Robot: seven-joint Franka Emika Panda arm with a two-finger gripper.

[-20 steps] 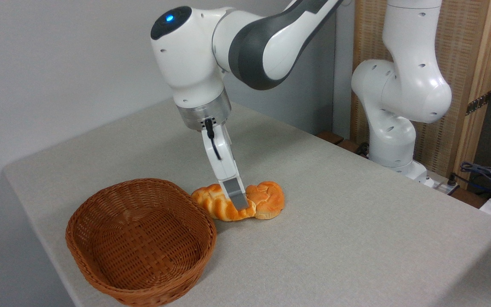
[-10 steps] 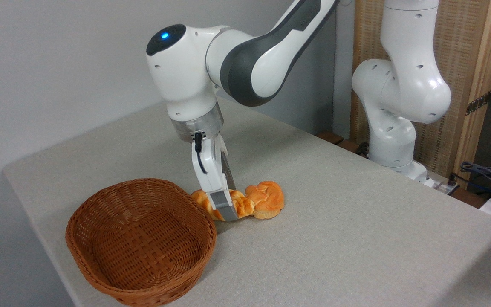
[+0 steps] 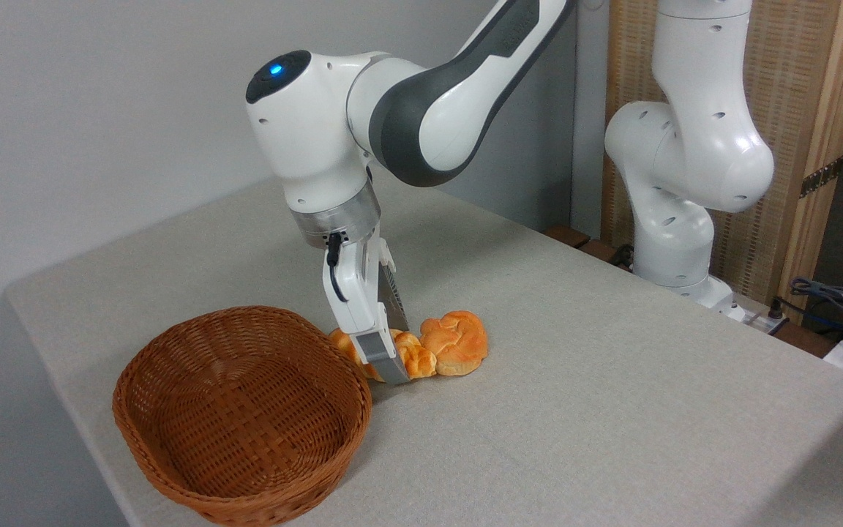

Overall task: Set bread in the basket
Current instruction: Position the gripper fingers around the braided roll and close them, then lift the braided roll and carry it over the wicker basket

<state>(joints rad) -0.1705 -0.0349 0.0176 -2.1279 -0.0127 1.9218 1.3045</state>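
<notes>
The bread (image 3: 418, 359), a golden-orange ridged loaf, lies on the table just right of the reddish-brown wicker basket (image 3: 195, 489), and one end nearly touches the rim. My gripper (image 3: 395, 353) is down at table height over the loaf's middle. Its fingers straddle the loaf, and the near fingertip (image 3: 389, 369) hides that part of it. The jaws look open, one in front of the bread and one behind it. The basket holds nothing.
A round knotted orange bun (image 3: 458, 341) sits against the loaf's right end. The arm's white base (image 3: 674, 241) stands at the table's far right edge. Cables (image 3: 831, 300) lie beyond it. The table's left edge runs close to the basket.
The gripper has moved down over the loaf's middle, and now reaches the tabletop. Bread, bun and basket have stayed in place.
</notes>
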